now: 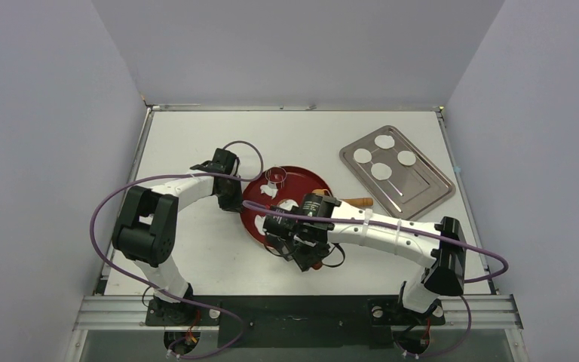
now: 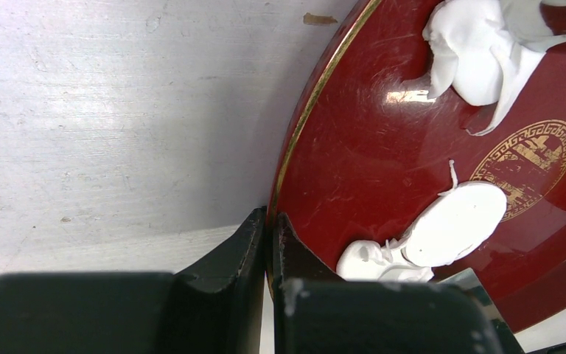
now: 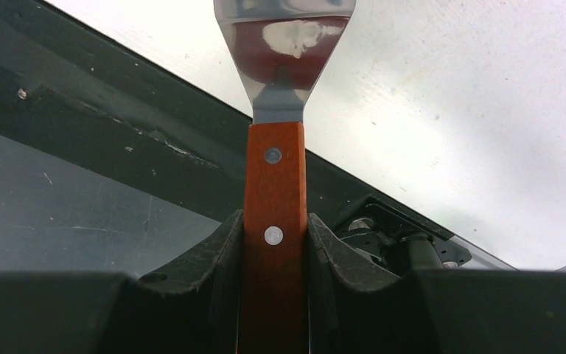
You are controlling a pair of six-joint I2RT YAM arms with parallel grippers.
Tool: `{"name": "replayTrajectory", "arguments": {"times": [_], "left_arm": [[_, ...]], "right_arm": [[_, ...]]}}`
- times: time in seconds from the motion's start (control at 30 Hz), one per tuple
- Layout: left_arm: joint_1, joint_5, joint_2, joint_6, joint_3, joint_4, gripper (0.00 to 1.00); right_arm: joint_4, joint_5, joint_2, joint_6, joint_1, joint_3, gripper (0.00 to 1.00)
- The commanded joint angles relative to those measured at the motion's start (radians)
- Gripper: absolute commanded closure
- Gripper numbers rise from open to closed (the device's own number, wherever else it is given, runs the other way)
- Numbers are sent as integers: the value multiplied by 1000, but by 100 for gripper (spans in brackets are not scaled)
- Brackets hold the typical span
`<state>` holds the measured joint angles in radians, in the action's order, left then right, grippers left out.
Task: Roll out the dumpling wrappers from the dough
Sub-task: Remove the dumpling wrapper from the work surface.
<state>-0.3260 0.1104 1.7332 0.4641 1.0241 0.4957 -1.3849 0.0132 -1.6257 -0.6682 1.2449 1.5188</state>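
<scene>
Dough (image 2: 479,51) lies on red plate (image 2: 361,147), right hand (image 3: 274,225) clamping spatula (image 3: 274,162) nearby

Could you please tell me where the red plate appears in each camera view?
Top external: red plate at table centre, between the arms.
Left wrist: fills the right side; the left pincer pinches its gold rim.
Right wrist: not in it; only a red reflection on the spatula blade.
Shared landmark: white dough on the plate, top and left wrist.
</scene>
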Motion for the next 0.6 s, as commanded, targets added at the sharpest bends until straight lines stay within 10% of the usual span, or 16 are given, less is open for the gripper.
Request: {"name": "replayTrajectory", "arguments": {"times": [0.0, 0.57], "left_arm": [[-9, 21, -20, 21, -6, -28, 100], [-7, 18, -11, 19, -1, -18, 100]], "right_arm": [[27, 39, -23, -3, 9, 69, 100], [-52, 70, 13, 9, 15, 86, 100]]}}
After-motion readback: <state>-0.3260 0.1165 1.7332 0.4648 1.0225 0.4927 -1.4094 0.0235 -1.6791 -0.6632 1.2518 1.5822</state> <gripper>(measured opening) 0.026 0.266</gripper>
